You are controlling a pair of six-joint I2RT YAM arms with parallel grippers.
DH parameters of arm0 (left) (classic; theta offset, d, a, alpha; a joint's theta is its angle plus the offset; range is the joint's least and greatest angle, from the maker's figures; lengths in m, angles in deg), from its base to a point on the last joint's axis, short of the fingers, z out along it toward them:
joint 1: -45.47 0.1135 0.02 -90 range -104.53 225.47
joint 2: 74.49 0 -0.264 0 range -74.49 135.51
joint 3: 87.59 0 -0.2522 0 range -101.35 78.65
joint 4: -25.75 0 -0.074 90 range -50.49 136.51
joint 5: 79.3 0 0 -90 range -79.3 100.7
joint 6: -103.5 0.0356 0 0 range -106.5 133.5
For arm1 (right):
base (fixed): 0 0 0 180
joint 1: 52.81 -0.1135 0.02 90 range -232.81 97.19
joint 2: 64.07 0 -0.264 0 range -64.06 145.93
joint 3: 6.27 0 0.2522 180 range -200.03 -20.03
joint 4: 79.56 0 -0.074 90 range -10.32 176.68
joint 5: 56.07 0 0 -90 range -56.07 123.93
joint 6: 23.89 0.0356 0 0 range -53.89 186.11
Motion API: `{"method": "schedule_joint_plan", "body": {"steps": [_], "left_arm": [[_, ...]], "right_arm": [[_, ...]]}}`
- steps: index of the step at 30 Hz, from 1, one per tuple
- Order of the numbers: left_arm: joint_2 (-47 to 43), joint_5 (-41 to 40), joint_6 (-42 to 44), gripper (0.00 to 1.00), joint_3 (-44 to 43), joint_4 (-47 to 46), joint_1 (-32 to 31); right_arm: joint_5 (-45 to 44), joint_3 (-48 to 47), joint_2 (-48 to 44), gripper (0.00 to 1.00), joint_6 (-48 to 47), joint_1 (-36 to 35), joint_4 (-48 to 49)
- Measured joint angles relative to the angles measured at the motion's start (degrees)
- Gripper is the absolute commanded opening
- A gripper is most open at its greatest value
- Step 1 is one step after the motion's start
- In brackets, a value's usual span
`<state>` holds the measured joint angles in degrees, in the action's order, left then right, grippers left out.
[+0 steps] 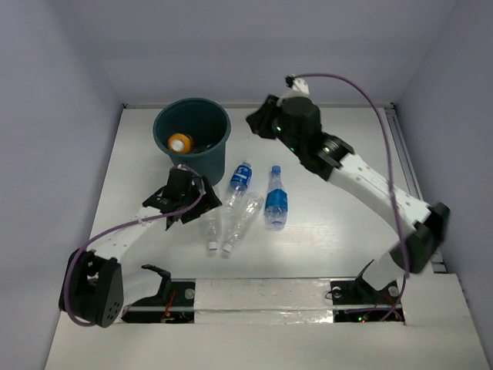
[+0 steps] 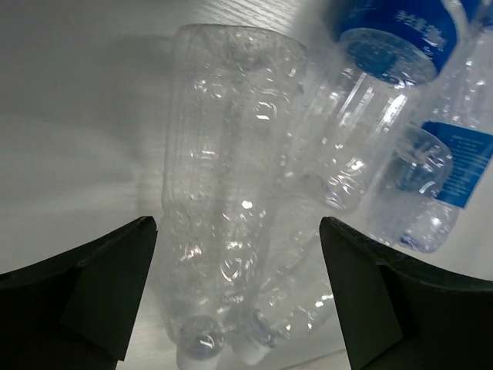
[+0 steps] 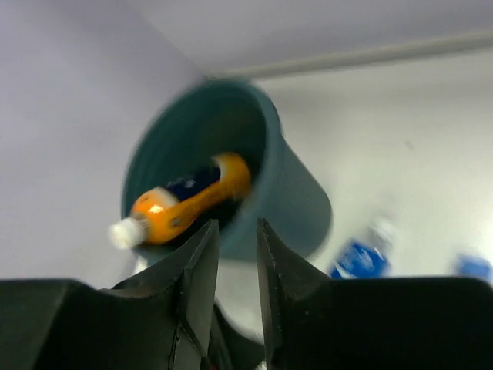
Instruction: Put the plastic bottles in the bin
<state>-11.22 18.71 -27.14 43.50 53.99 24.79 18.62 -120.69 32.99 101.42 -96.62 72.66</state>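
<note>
Clear plastic will likely crush and slip, so close gently. Your left gripper [image 2: 237,227] is spread wide and empty, straddling the outer clear bottle [image 2: 223,154], which lies near table centre with its cap toward 6 o'clock. A second clear bottle [image 2: 300,254] touches it at 3 o'clock. Shift toward 9 before closing, or the finger on that side may catch both. Grip mid-body, lift, and carry to the bin [image 1: 202,160] at 12 o'clock. The orange bottle [image 1: 180,142] is already inside. Your right gripper [image 3: 236,227] is narrow and holds nothing, at the bin's 3 o'clock.

Wht wood-grain tbl [image 1: 339,227], pale lilac walls [image 1: 54,92]
</note>
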Motion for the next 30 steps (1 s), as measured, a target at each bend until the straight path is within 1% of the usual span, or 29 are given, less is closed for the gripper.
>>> {"method": "schedule_joint_plan", "body": {"steps": [1,2,3,4,5,6,7,8,10,11,13,16,20,22,23,25,27,29,30], "left_arm": [[1.99,-0.61,0.33,0.83,0.00,-1.01,-0.17],[3.67,-1.09,0.59,0.82,0.00,-1.81,-0.22],[5.62,-1.75,0.92,0.81,0.00,-2.67,-0.33],[7.19,-2.56,1.25,0.77,-0.02,-3.23,-0.55],[8.83,-3.28,1.51,0.74,-0.02,-3.85,-0.63],[10.25,-3.96,1.81,0.70,-0.02,-4.44,-0.70],[11.32,-4.55,2.01,0.57,-0.02,-5.01,-0.72],[12.22,-5.25,2.05,0.51,-0.02,-5.64,-0.83],[13.14,-5.68,2.34,0.40,-0.26,-6.95,-1.11],[13.11,-6.10,2.34,0.36,-0.35,-7.48,-1.29],[12.63,-6.80,2.29,0.33,-0.39,-7.52,-1.92],[9.44,-7.63,2.23,0.33,-0.39,-5.11,-3.13],[-1.14,-7.89,1.14,0.31,-0.63,1.11,-5.18],[-7.06,-7.39,0.33,0.31,-2.36,5.40,-6.03],[-9.51,-7.08,-0.09,0.31,-3.93,7.61,-6.43],[-13.33,-6.97,-0.72,0.32,-9.40,12.11,-7.02],[-14.56,-7.93,-0.83,0.32,-17.42,16.06,-7.10],[-13.51,-9.86,-0.55,0.32,-26.86,17.73,-7.10],[-12.24,-11.13,-0.15,0.32,-31.89,18.49,-7.10]], "right_arm": [[-0.17,6.84,-5.60,0.37,0.00,0.17,1.68],[-0.26,11.69,-9.88,0.54,0.07,0.24,1.75],[-0.35,15.91,-13.40,0.64,0.37,0.31,2.38],[-0.37,20.57,-16.68,0.73,0.37,0.74,3.78],[-0.20,24.76,-19.21,0.79,0.66,1.14,4.11],[0.28,28.13,-20.70,0.88,1.11,1.68,4.15],[1.03,31.17,-21.31,0.91,1.64,2.58,4.22],[1.92,34.12,-21.20,0.93,2.16,3.82,4.35],[3.67,38.05,-18.99,0.94,2.67,6.05,3.37],[4.46,39.21,-17.07,0.94,2.71,7.02,2.43],[5.79,39.76,-12.39,0.94,2.49,8.31,0.87],[8.04,39.69,-6.40,0.94,1.95,8.87,0.00],[9.40,37.77,0.81,0.91,1.27,9.16,-1.14],[9.73,36.57,3.76,0.83,0.66,9.40,-1.81],[9.77,35.87,5.07,0.74,0.44,9.70,-2.21],[9.79,35.39,6.73,0.61,0.15,10.12,-2.23],[9.77,35.41,7.37,0.45,-0.02,10.49,-2.58],[9.53,35.47,7.04,0.43,0.00,10.69,-2.32],[9.29,35.65,6.54,0.39,0.02,10.75,-2.25]]}}
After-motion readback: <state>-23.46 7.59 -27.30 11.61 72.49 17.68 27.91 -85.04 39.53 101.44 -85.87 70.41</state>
